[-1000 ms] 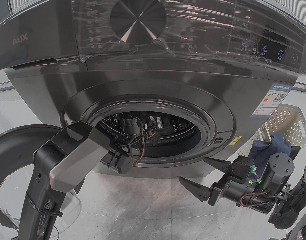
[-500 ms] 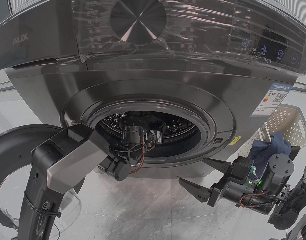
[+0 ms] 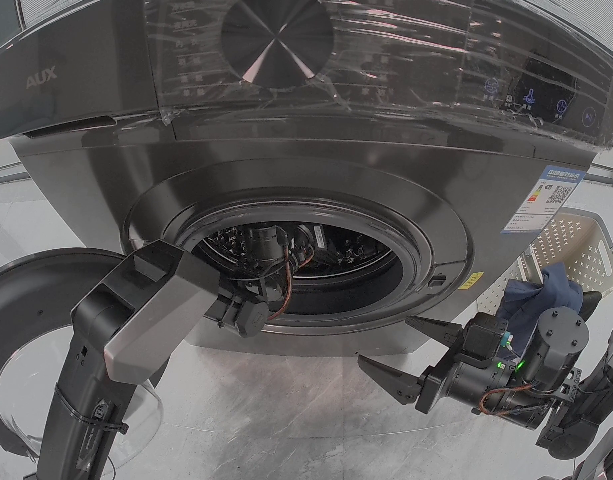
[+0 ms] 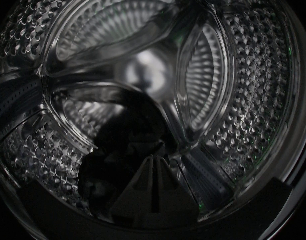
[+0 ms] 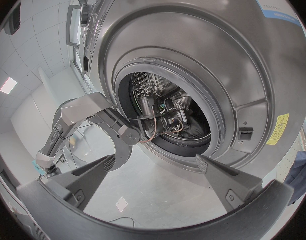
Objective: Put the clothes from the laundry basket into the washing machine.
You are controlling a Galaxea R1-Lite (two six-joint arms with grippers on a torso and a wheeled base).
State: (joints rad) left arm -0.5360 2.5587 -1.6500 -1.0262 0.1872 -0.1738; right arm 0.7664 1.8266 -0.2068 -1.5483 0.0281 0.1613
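My right hand [image 3: 386, 338] hangs low in front of the washing machine [image 3: 306, 135], spread wide with nothing in it. Just beside it is the laundry basket [image 3: 586, 241], with blue clothes [image 3: 546, 295] bunched inside. My left arm [image 3: 153, 301] goes in through the round opening, past the open door [image 3: 26, 328].

Inside the drum [image 4: 253, 84], my left hand [image 4: 155, 159] has its fingers pressed together, with nothing visible between them. A dark garment [image 4: 119, 140] lies on the drum's bottom at the fingertips.

From my right wrist, both spread fingers frame the opening, and the dark garment sits low in the drum.
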